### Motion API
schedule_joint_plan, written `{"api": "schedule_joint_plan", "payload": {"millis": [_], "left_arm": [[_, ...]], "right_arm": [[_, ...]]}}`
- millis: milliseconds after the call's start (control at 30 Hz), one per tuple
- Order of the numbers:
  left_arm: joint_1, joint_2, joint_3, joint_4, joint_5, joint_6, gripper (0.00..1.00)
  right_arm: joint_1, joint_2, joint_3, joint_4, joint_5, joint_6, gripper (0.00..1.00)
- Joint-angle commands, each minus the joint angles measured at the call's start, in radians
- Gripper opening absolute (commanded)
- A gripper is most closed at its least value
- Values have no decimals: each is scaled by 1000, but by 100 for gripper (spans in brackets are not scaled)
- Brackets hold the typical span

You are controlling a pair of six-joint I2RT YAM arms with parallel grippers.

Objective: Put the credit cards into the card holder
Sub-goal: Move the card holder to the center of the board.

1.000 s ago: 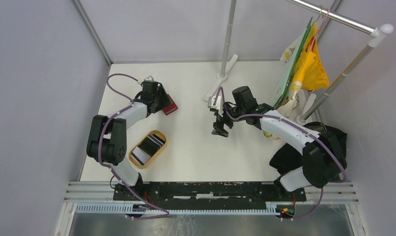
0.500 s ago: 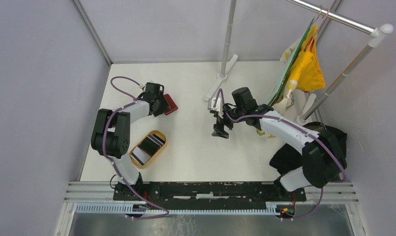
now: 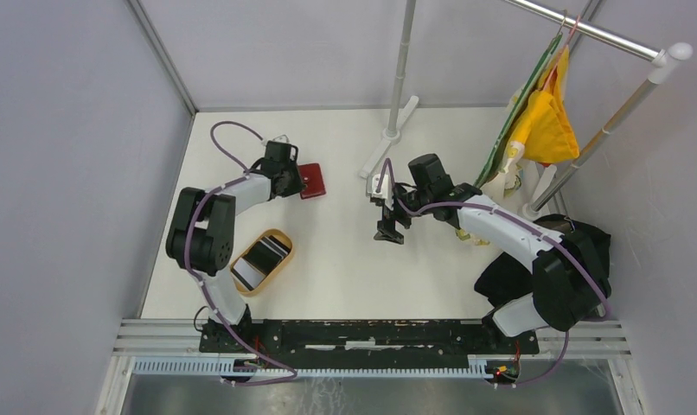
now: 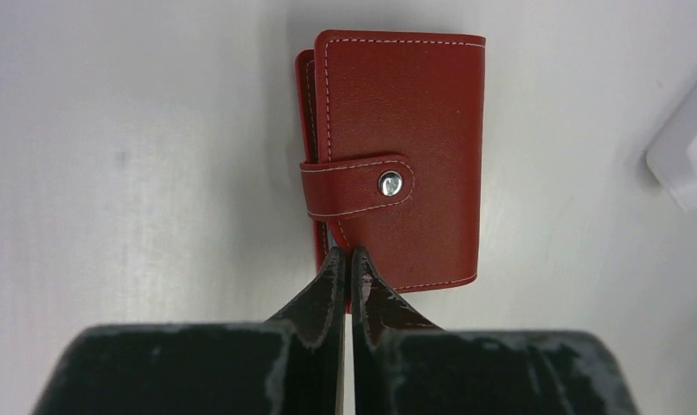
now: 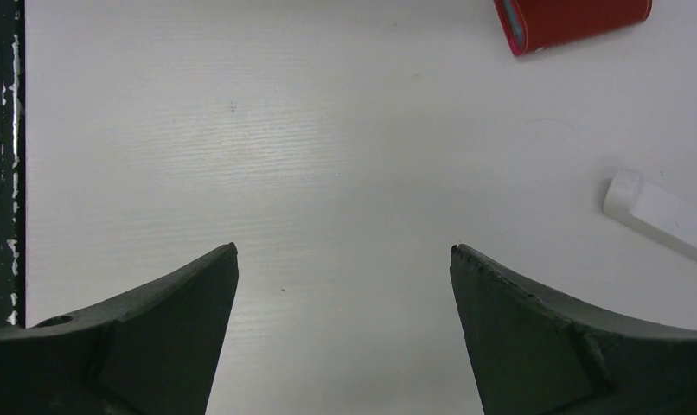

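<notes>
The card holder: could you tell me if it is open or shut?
Shut: the card holder lies folded, snap tab fastened.

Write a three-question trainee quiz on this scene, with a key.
1. True or false: the snap tab of the red card holder is fastened.
2. Where do the credit cards lie? A: in the oval wooden tray. B: spread on the bare table. C: clipped to the hanging rail.
3. Fill in: the left claw, at the card holder's near edge, is ___, while the right claw is open above the table.
Key: 1 true; 2 A; 3 shut.
</notes>
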Motion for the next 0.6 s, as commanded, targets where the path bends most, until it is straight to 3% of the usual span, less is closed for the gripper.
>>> {"api": "schedule_joint_plan", "payload": {"millis": [0,133,300,433,567], "left_arm": [[-129,-23,-10,-28,86,191,2],[-230,-80,-79,-32,130,262,2],[-369,-111,-143,-14,283,377,2],[-495,-79,-148,-14,349,499,2],[-569,-33,-133,8,378,603,2]], "right_arm": [[-5,-81,-18,-9,-57,-120,98],[-5,-156,-70,-29,-86,-279,98],[-5,-213,-148,-205,-79,-772,98],[-5,-221,-189,-265,-39,-947,97],[-4,-204,-218,-375,-76,-1181,82]]}}
